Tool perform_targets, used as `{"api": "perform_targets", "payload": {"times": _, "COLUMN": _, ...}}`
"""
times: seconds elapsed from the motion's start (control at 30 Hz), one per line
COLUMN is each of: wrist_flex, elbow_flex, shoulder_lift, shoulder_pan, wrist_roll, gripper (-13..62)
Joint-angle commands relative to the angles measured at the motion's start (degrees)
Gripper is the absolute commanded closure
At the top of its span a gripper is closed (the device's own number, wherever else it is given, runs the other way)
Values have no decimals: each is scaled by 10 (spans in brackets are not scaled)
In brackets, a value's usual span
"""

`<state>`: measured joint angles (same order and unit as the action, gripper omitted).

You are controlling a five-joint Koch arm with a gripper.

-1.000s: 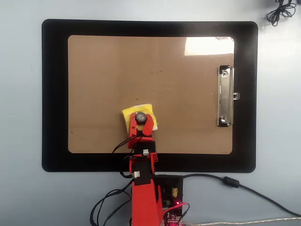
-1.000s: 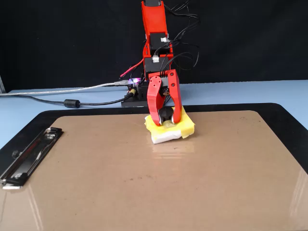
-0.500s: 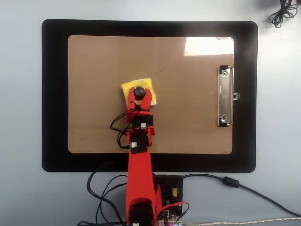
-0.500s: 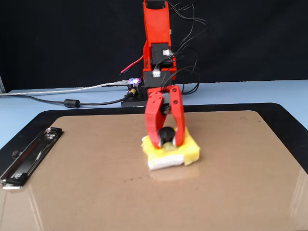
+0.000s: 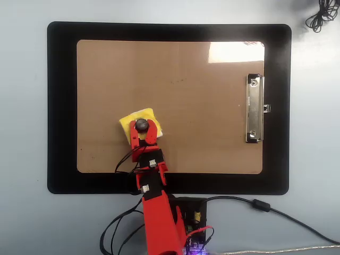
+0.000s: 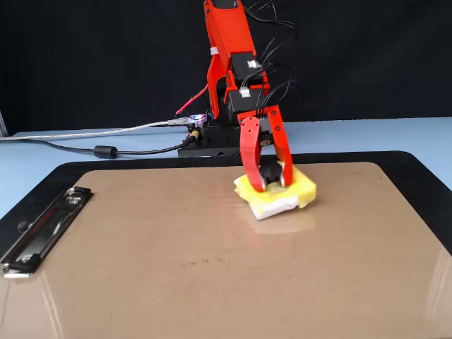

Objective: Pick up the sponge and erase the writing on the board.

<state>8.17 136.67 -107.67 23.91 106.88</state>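
The yellow sponge lies flat on the tan board, left of centre and toward the arm's side in the overhead view. My red gripper points down onto it, shut on the black knob in the sponge's middle. The sponge's white underside touches the board. The writing is hidden or out of view. Only faint specks mark the tan surface.
The board's silver clip is at the right short edge in the overhead view. A black mat lies under the board. The arm's base with electronics and cables sits at the near edge, and a coiled cable lies at the top right.
In the overhead view the gripper pushed the sponge away from the base, then drew it back and to the left. It stayed shut on the knob.
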Motion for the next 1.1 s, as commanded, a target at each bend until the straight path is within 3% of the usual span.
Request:
{"api": "perform_targets", "payload": {"times": 0.0, "wrist_flex": 25, "elbow_flex": -69, "shoulder_lift": -37, "shoulder_pan": 21, "wrist_roll": 17, "gripper": 574}}
{"api": "perform_targets", "payload": {"times": 0.2, "wrist_flex": 139, "elbow_flex": -198, "shoulder_lift": -39, "shoulder_pan": 156, "wrist_roll": 22, "gripper": 574}}
{"api": "perform_targets", "payload": {"times": 0.47, "wrist_flex": 134, "elbow_flex": -201, "shoulder_lift": 26, "shoulder_pan": 312, "wrist_roll": 24, "gripper": 574}}
{"api": "perform_targets", "payload": {"times": 0.97, "wrist_flex": 82, "elbow_flex": -162, "shoulder_lift": 61, "shoulder_pan": 324, "wrist_roll": -38, "gripper": 570}}
{"api": "perform_targets", "payload": {"times": 1.03, "wrist_flex": 75, "elbow_flex": -160, "shoulder_lift": 62, "shoulder_pan": 324, "wrist_roll": -40, "gripper": 525}}
{"api": "perform_targets", "payload": {"times": 1.07, "wrist_flex": 75, "elbow_flex": -159, "shoulder_lift": 62, "shoulder_pan": 325, "wrist_roll": -39, "gripper": 443}}
